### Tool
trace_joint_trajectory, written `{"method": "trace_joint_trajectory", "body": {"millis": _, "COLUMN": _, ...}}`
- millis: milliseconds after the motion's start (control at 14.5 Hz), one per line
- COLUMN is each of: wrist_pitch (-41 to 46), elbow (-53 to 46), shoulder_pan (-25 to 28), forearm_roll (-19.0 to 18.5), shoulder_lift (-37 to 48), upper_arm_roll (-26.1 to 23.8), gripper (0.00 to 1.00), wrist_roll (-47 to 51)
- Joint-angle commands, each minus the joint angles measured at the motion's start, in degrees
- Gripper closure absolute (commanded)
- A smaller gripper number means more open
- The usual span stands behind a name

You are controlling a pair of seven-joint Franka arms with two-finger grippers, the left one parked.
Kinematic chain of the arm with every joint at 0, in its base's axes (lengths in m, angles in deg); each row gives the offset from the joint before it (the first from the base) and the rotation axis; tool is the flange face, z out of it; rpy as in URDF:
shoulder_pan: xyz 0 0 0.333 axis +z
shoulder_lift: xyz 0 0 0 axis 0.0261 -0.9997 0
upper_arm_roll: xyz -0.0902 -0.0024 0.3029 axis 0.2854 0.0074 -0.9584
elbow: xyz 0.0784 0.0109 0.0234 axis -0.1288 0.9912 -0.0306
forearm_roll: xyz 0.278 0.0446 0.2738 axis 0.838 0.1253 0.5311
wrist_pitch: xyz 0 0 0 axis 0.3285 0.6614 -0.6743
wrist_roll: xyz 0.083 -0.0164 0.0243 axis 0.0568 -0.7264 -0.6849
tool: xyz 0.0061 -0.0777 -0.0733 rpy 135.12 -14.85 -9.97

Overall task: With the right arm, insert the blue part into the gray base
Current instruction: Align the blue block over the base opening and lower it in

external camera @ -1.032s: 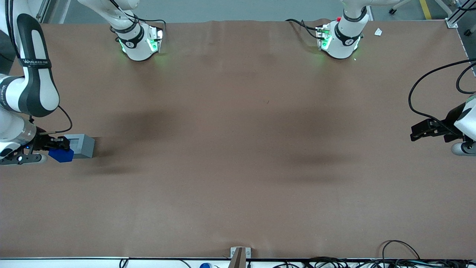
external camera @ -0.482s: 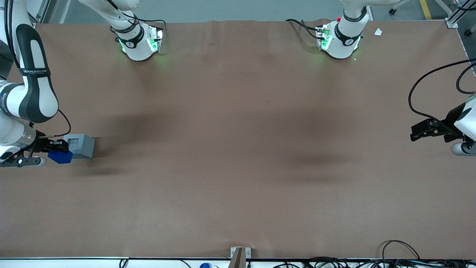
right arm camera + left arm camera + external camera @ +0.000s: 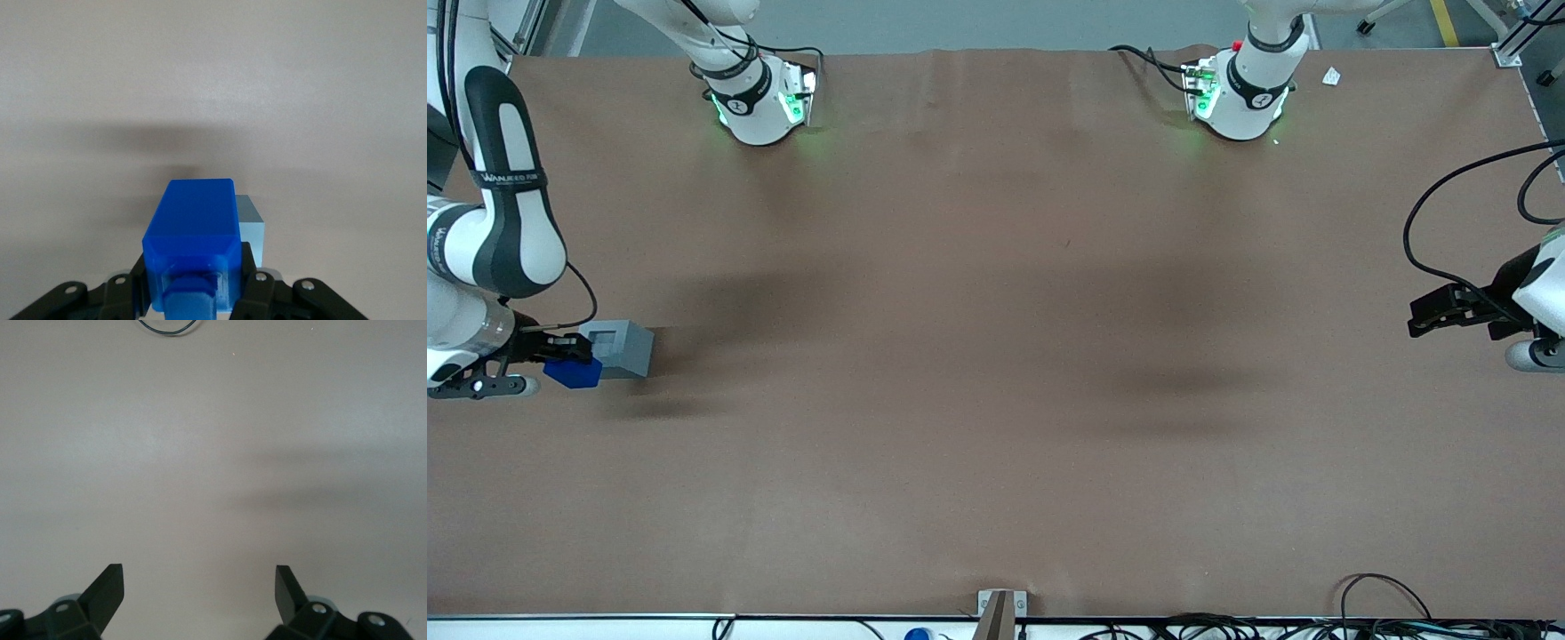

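Observation:
The right arm's gripper [image 3: 562,357] hovers at the working arm's end of the table, shut on the blue part [image 3: 575,372]. The blue part sits right beside the gray base [image 3: 623,348], slightly nearer the front camera. The base stands on the brown table with its square socket facing up and unfilled. In the right wrist view the blue part [image 3: 193,230] is clamped between the black fingers [image 3: 257,293] of the gripper [image 3: 193,290], its narrower stud pointing toward the wrist. It hides most of the gray base [image 3: 252,227]. I cannot tell whether the blue part touches the base.
Brown table covering [image 3: 996,356] spreads toward the parked arm's end. Two white arm bases with green lights [image 3: 760,102] [image 3: 1240,98] stand at the table's edge farthest from the front camera. Cables [image 3: 1369,591] and a small bracket [image 3: 1000,609] lie at the nearest edge.
The gripper with the blue part slid slightly toward the working arm's end and lower beside the base, then held almost still. The gray base has not moved.

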Motion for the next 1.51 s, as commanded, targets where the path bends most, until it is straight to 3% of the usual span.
{"method": "trace_joint_trajectory", "body": {"millis": 0, "wrist_pitch": 0.56, "elbow": 0.65, "shoulder_pan": -1.43, "forearm_roll": -0.59, "shoulder_lift": 0.18, "upper_arm_roll": -0.86, "gripper": 0.94, "wrist_roll": -0.51}}
{"method": "trace_joint_trajectory", "body": {"millis": 1445, "wrist_pitch": 5.58, "elbow": 5.84, "shoulder_pan": -3.90, "forearm_roll": 0.47, "shoulder_lift": 3.52, "upper_arm_roll": -1.03, "gripper": 0.94, "wrist_roll": -0.77}}
